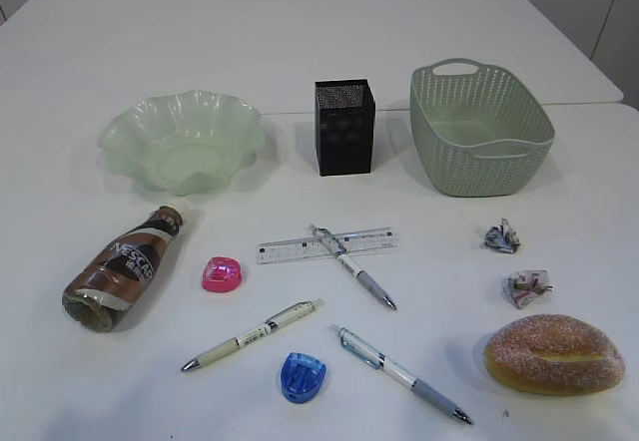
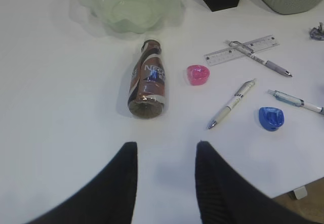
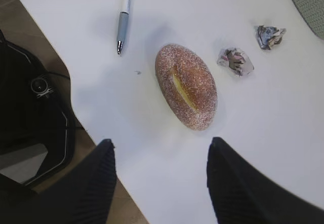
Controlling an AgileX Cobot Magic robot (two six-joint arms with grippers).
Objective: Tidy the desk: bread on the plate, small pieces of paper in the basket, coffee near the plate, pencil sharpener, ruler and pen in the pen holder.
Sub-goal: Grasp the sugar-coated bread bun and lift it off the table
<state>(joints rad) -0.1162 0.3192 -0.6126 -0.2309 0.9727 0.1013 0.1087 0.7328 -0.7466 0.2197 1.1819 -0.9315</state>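
White tabletop, the desk (image 1: 90, 42), carries everything, and nothing on it is held. Nearest in the exterior view lie a blue pencil sharpener (image 1: 303, 376) and a grey-gripped pen (image 1: 401, 372) just right of it, with the bread (image 1: 554, 353) at the near right, resting on its side with its pale seam showing. In the right wrist view the right gripper (image 3: 161, 158) hovers above the near table edge with its jaws spread wide and nothing between them, the bun just beyond. The left gripper (image 2: 166, 155) likewise hangs released and empty, short of the coffee (image 2: 147, 79), which lies on its side at the left with its base toward the gripper. A white pen (image 1: 254, 334) lies slanted between the blue sharpener and a pink pencil sharpener (image 1: 222, 274). Two crumpled paper scraps (image 1: 526, 287) (image 1: 502, 236) sit at the right, one beyond the other, well apart from the basket. Mid-table, the ruler (image 1: 326, 245) lies flat with a third pen (image 1: 351, 266) crossing over it. Along the far row stand the plate (image 1: 120, 127) at left, empty, the pen holder (image 1: 345, 127) upright in the middle, and the basket (image 1: 481, 129) at right, also empty
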